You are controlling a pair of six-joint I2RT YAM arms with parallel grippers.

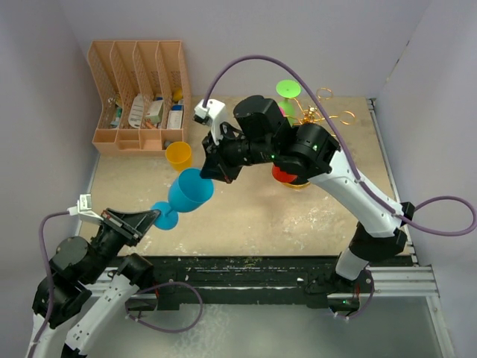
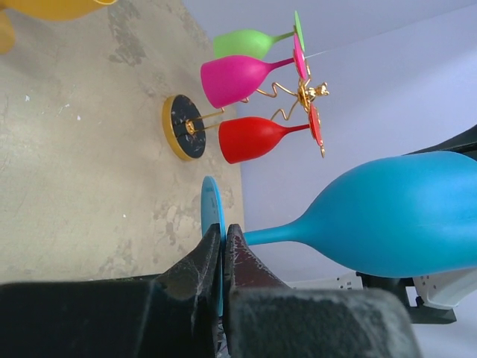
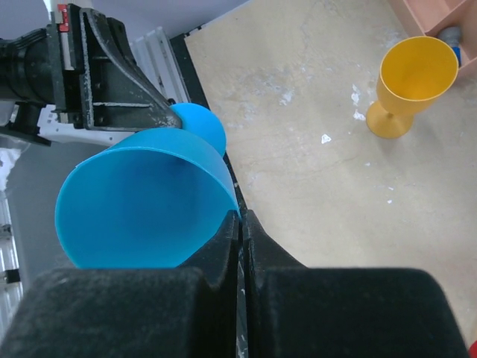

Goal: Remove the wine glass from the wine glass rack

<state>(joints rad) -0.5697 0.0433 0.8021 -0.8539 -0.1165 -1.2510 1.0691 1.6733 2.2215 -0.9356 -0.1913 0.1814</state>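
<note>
Jaws on the left arm [image 1: 82, 257] pinch the blue wine glass [image 1: 190, 192] by its foot, while right jaws clench its rim.

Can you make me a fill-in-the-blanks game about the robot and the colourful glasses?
The left gripper pinches the round foot of the ____ plastic wine glass. The right gripper is shut on that glass's ____. The gold wire wine glass rack holds ____ hanging glasses. The ____ plastic glass stands upright on the beige table.
Missing words: blue, rim, three, yellow.
</note>
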